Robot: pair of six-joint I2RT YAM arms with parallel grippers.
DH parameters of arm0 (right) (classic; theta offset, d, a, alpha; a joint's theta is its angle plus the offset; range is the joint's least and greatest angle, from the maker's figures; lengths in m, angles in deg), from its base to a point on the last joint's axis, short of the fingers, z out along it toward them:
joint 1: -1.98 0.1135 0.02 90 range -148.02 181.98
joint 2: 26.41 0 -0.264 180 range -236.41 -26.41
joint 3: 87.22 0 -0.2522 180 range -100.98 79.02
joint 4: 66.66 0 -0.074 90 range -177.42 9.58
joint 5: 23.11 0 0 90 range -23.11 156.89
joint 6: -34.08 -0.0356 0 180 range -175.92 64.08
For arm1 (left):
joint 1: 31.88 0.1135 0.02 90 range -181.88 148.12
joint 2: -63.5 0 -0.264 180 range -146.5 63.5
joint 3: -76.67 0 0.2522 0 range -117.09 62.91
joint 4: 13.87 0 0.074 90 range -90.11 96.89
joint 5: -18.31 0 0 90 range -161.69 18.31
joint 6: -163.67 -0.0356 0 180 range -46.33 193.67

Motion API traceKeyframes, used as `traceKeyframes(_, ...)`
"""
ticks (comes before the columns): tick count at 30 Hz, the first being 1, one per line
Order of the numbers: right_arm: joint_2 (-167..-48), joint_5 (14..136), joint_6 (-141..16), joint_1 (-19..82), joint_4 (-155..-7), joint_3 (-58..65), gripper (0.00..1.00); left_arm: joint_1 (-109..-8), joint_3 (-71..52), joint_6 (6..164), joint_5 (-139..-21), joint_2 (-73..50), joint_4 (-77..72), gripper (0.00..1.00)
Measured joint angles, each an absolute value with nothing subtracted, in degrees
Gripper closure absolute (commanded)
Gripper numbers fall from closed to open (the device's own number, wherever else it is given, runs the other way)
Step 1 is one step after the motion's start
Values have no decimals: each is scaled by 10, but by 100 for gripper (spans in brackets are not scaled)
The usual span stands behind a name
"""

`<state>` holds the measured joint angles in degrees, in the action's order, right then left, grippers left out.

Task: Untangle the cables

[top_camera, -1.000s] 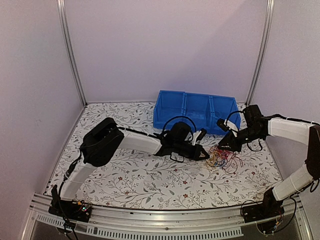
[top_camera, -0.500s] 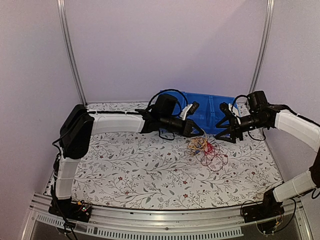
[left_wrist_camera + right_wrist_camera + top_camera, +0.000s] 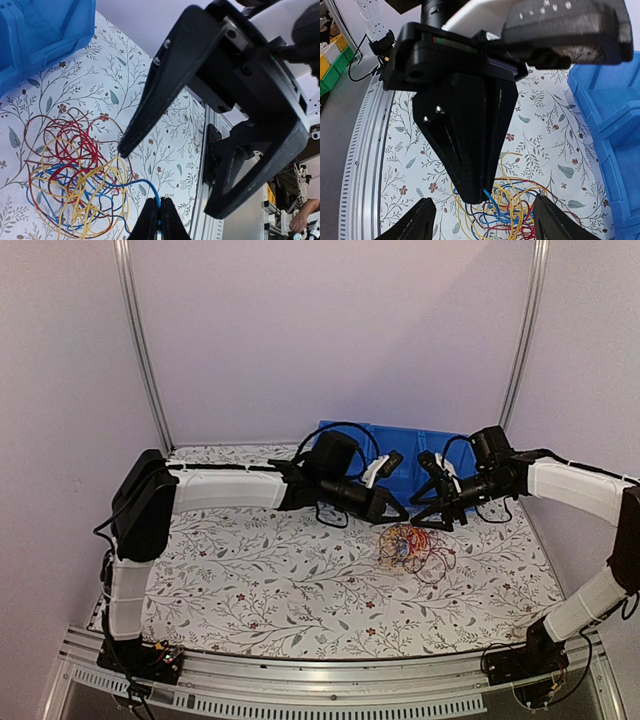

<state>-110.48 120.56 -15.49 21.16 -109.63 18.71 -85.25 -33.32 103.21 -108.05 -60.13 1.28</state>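
The cables (image 3: 415, 548) are a loose tangle of red, yellow and blue wires (image 3: 70, 175) over the flowered table, right of centre. My left gripper (image 3: 402, 515) is above them, shut (image 3: 158, 220) on the end of one blue wire that runs down into the tangle. In the right wrist view the same shut left gripper (image 3: 470, 145) points down with the blue wire at its tip, over the tangle (image 3: 525, 215). My right gripper (image 3: 430, 505) faces it from the right, open (image 3: 485, 225) and holding nothing, its fingers either side of the left gripper's tip.
A blue divided bin (image 3: 400, 462) stands just behind both grippers, (image 3: 40, 30) (image 3: 615, 115). The table's metal front rail (image 3: 200, 200) runs along the near edge. White walls and upright posts close in the back and sides.
The left gripper rose and pulled the tangle left, off the spot by the right gripper. The right gripper opened and moved left, toward the left gripper's tip.
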Motion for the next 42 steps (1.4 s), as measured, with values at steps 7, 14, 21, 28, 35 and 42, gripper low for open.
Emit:
traceKeyframes(7,-1113,1184,-168,211,-1076,233,33,-865,-321,1020,-1073,-590,17,100)
traceKeyframes(14,-1138,1187,-178,211,-1043,247,46,-867,-318,1014,-1054,-579,27,100)
traceKeyframes(21,-1241,1210,-203,211,-1026,240,68,-877,-318,1014,-1013,-491,6,100)
traceKeyframes(28,-1336,1223,-229,203,-1038,203,70,-950,-403,946,-930,-396,-45,100)
traceKeyframes(35,-1342,1223,-235,183,-1049,201,65,-965,-431,882,-864,-313,-83,100)
traceKeyframes(42,-1274,1209,-217,160,-1087,200,51,-963,-318,863,-802,-294,-86,100)
